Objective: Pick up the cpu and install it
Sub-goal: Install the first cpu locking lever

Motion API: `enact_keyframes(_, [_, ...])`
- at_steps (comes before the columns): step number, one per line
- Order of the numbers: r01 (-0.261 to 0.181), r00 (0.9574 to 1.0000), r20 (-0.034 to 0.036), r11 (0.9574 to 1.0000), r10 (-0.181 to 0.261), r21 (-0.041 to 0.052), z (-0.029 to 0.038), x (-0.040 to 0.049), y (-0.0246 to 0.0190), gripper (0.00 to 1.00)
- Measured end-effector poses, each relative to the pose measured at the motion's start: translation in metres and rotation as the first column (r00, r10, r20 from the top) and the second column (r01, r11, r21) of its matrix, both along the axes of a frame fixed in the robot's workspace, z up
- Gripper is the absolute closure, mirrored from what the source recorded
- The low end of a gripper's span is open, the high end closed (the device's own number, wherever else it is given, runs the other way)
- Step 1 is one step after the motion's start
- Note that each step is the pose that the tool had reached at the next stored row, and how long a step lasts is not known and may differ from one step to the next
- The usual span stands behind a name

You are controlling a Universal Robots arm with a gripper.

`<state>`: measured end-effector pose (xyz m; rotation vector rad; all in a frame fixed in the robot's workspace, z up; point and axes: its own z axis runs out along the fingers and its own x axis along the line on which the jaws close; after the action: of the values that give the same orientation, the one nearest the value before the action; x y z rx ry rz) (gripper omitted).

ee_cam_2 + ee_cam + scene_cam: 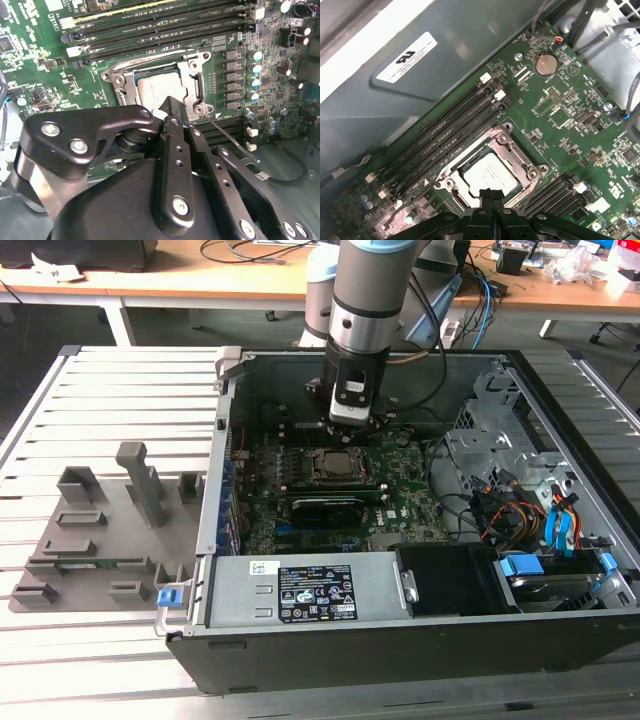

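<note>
Pincer [492, 193], closed, hovers just above the cpu [487, 176] seated in its socket [514, 146].

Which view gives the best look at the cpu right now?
The first wrist view: the cpu lies in the socket, its pale top mostly bare, the gripper covering one edge. In the second wrist view the gripper hides more of it. In the exterior view it is a small patch below the arm.

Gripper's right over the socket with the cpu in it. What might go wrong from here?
1. The gripper hangs close over the edge of the cpu; a slight drop may scrape it or the socket frame.
2. The thin lever looks unlatched, so a nudge could shift the cpu.
</note>
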<state>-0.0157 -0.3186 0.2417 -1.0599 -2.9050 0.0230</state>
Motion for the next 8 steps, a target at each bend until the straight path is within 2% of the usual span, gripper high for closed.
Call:
enact_keyframes(5, [-0.063, 0.9980, 0.0000, 0.9980, 0.063, 0.0000, 0.0000, 0.0000, 0.0000, 0.89])
enact_keyframes(8, [-0.113, 0.9936, 0.0000, 0.9936, 0.113, 0.0000, 0.0000, 0.0000, 0.0000, 0.89])
